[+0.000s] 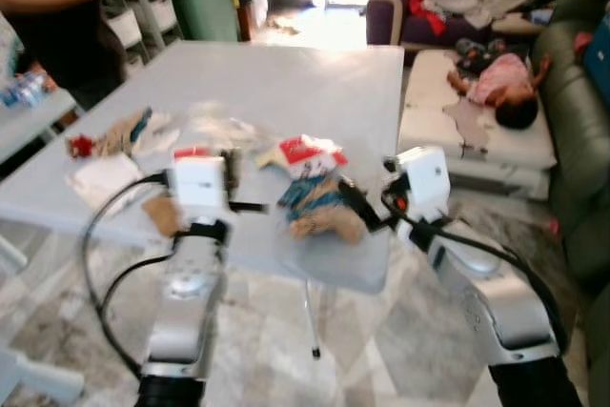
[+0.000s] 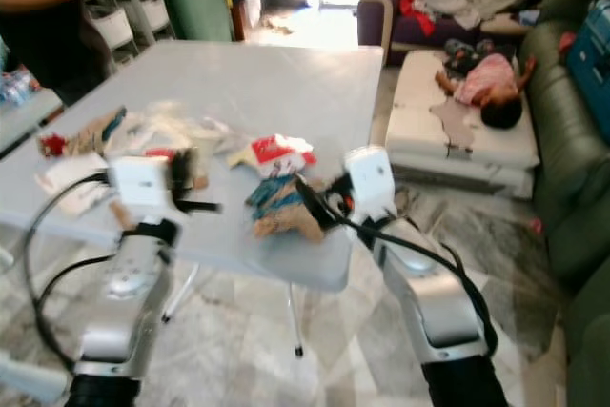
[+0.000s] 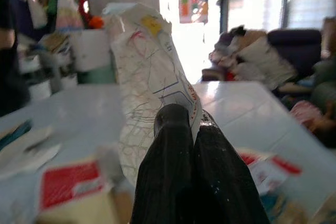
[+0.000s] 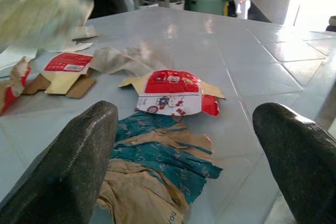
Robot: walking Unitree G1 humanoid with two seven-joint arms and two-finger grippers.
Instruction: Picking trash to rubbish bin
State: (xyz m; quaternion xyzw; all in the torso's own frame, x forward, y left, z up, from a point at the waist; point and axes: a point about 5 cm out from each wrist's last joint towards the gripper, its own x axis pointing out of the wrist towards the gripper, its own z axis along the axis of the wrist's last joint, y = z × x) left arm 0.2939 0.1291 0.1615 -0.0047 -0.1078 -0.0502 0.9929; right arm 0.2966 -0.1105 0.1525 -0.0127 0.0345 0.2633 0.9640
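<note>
Crumpled blue-and-brown paper wrapper [image 4: 157, 169] lies near the tabletop [image 1: 315, 83] front edge, just before the red-and-white carton [image 4: 173, 92]. The right gripper [image 4: 184, 156] hovers at the wrapper, fingers wide. Left of the carton, the left gripper's [image 3: 191, 150] fingers pinch a clear printed plastic bag [image 3: 149, 82].

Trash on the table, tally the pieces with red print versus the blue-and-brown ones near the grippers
Red-printed flattened cartons: 2, red-and-white carton and red-label carton.
Blue-and-brown crumpled paper bag: 1.
Total: 3.
</note>
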